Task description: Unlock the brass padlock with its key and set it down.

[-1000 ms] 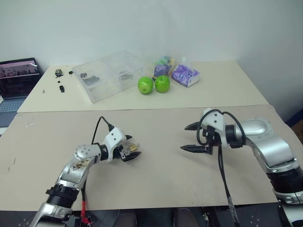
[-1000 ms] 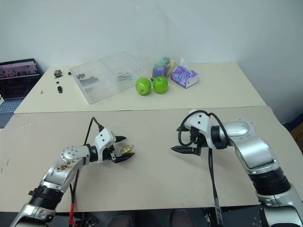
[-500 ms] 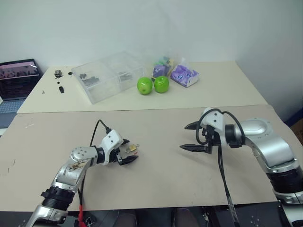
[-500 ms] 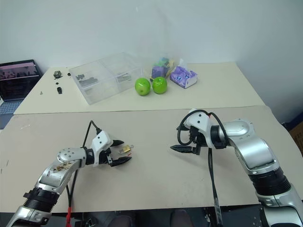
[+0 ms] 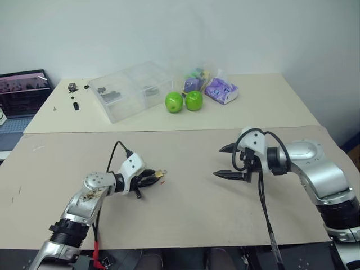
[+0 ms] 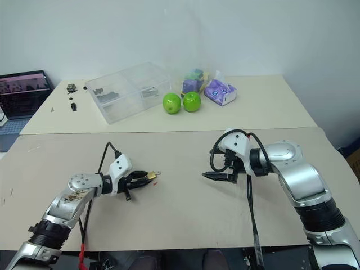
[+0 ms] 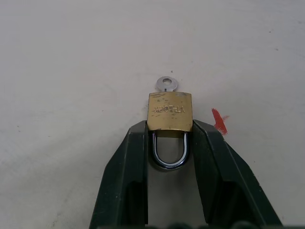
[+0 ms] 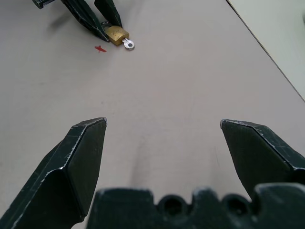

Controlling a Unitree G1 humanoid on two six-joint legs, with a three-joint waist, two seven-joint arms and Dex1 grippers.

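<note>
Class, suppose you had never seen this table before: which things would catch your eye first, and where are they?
Probably the two green apples on the far table, beside a clear plastic box. Nearer, the left claw has its fingers on either side of the brass padlock, whose key sticks out of its base. The right claw hangs wide open above the near table.

Plain white wall (image 5: 225, 28) behind, with two beige tabletops pushed together: the near beige table (image 5: 191, 208) up front, the far cream table (image 5: 264, 107) against the wall. An open dark laptop (image 5: 22, 93) sits far left.
</note>
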